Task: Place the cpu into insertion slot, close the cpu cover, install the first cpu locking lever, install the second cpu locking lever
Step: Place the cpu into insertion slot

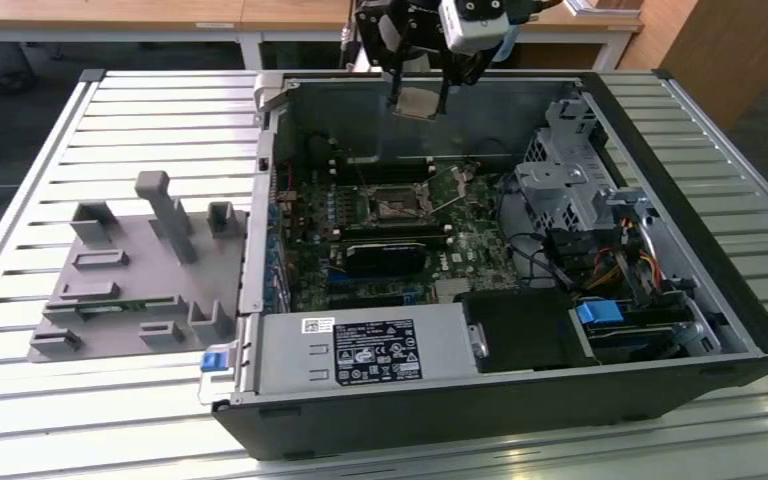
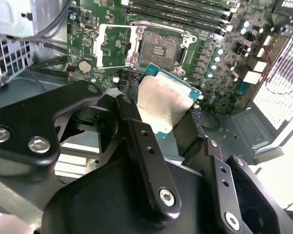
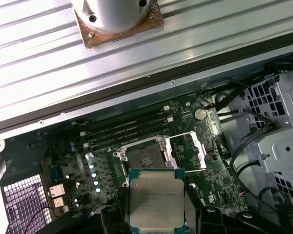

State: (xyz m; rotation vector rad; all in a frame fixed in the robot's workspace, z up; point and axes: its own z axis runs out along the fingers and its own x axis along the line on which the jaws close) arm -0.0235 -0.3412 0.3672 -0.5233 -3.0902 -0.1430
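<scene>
Though aloft, cpu (image 3: 156,201) silvery, green-edged.

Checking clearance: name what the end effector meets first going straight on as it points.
With the cpu in its grip, probably the open insertion slot or the board beside it; depth is unclear.

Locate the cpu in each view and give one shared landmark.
Exterior view: cpu in the jaws, above the open case.
Second wrist view: cpu between the jaws, next to the insertion slot.
First wrist view: cpu bordering the insertion slot.
Landmark: insertion slot, uncovered.
</scene>
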